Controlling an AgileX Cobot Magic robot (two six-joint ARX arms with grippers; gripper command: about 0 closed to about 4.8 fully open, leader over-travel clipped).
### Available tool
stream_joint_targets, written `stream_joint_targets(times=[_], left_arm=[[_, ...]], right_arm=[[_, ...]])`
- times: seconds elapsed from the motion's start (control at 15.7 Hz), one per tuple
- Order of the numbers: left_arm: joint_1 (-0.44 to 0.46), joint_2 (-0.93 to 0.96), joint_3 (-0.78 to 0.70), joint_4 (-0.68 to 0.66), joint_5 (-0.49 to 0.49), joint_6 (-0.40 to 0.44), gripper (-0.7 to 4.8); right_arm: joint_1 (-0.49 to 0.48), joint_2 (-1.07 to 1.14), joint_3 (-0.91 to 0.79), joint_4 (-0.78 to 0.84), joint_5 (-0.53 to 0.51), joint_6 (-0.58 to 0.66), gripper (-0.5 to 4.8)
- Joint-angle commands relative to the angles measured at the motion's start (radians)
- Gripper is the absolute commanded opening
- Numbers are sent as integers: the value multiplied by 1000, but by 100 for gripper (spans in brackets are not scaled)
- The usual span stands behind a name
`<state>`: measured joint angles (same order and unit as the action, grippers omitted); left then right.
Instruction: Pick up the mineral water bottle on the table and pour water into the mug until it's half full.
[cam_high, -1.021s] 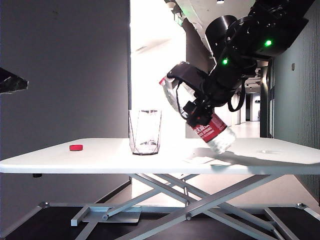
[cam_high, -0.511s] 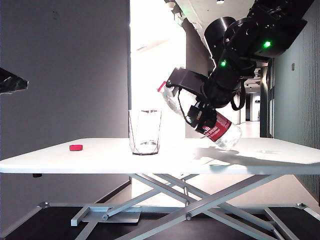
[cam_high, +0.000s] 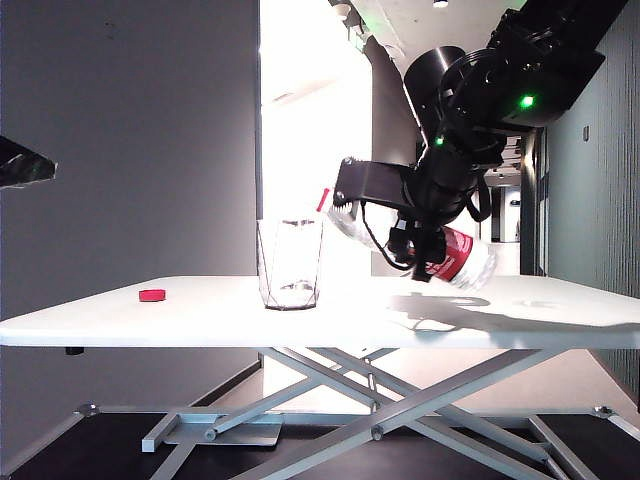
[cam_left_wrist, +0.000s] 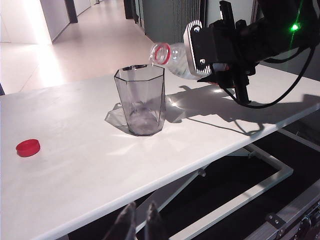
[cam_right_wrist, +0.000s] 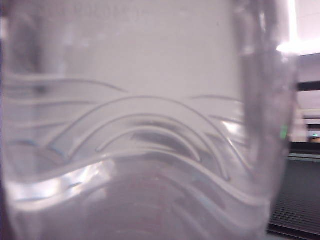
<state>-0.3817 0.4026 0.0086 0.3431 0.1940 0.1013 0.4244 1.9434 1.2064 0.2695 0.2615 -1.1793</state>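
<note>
The mineral water bottle (cam_high: 455, 255) lies almost level in the air, and my right gripper (cam_high: 410, 215) is shut on its middle. Its open, red-ringed mouth (cam_left_wrist: 161, 53) hangs just above the rim of the mug (cam_left_wrist: 140, 102), on the side nearer the right arm. The mug (cam_high: 290, 265) is a clear faceted tumbler standing upright on the white table (cam_high: 150, 320). No stream of water shows between mouth and mug. The bottle's ribbed clear wall (cam_right_wrist: 140, 125) fills the right wrist view. My left gripper (cam_left_wrist: 140, 220) hangs shut off the table's near edge, holding nothing.
A small red cap (cam_high: 152, 295) lies on the table far to the left of the mug, also seen as the cap (cam_left_wrist: 27, 147) in the left wrist view. The grey scissor frame (cam_high: 370, 400) stands under the tabletop. A black cable (cam_left_wrist: 280, 95) loops from the right arm.
The right wrist has rolled, tipping the bottle from a steep slant to nearly level. Its mouth has come down to the mug's rim and its base has risen. The left arm is still.
</note>
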Motion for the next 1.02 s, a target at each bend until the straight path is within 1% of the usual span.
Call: stream_joint_targets(times=[0.06,0.19,0.51,0.89,1.02], left_arm=[[-1,-1,1,10,1,3,28],[-1,-1,1,10,1,3,28],[-1,-1,1,10,1,3,28],[-1,-1,1,10,1,3,28],[-1,-1,1,10,1,3,28]], right_arm=[[2,-19,18,87,35,-83,207],[2,-19,18,111,40,-149,206],[2,-19,21,132,54,-162,206],[2,-18,92,116,61,-191,206],[2,-18,91,92,62,-236,206]])
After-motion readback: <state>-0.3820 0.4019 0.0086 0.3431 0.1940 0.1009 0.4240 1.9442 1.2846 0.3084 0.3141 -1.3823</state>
